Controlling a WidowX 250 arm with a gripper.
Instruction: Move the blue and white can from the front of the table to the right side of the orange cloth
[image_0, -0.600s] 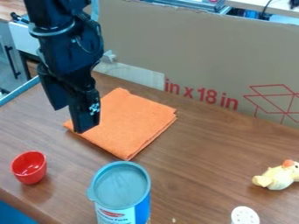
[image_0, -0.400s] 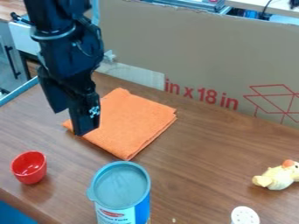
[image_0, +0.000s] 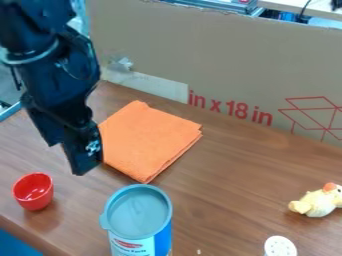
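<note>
The black gripper (image_0: 85, 167) hangs down by the orange cloth (image_0: 150, 140); I can't tell if it's spread or pressed together. Brown cardboard (image_0: 220, 65) stands behind the wooden tabletop (image_0: 220, 175).

You have an orange cloth (image_0: 151, 137), folded in layers. It lies flat on the brown tabletop (image_0: 230, 175).

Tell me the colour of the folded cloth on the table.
The cloth is plain orange, best seen in the camera view.
</note>
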